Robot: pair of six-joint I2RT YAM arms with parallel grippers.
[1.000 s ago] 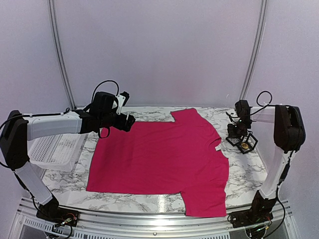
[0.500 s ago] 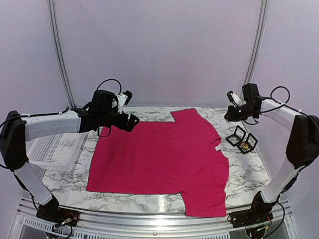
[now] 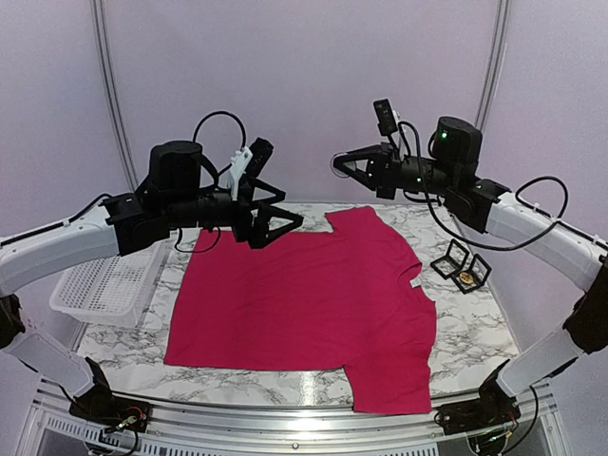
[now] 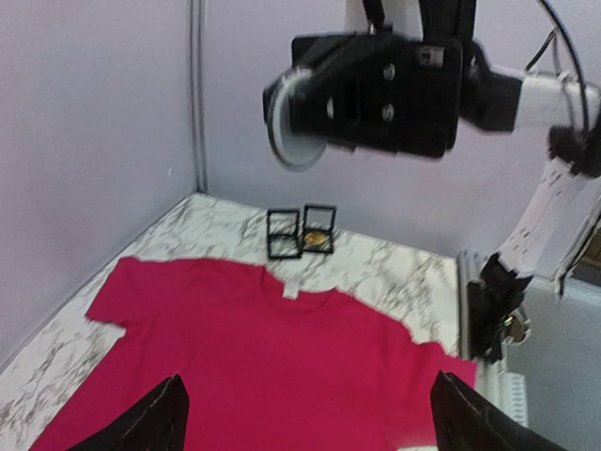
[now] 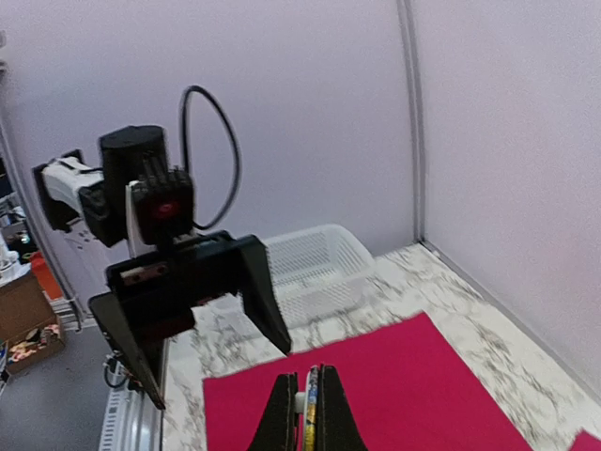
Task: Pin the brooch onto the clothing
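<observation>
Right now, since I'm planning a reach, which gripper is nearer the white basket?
Left. The left gripper hangs above the T-shirt, toward the white basket; the right gripper hangs beyond it, farther away.

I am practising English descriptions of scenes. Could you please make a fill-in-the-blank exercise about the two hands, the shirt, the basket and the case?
1. The left hand is ___.
2. The right hand is ___.
3. In the top view, the basket stands ___ of the shirt.
4. The case stands on the table, not on the red ___.
Missing words: open; shut; left; shirt.
</observation>
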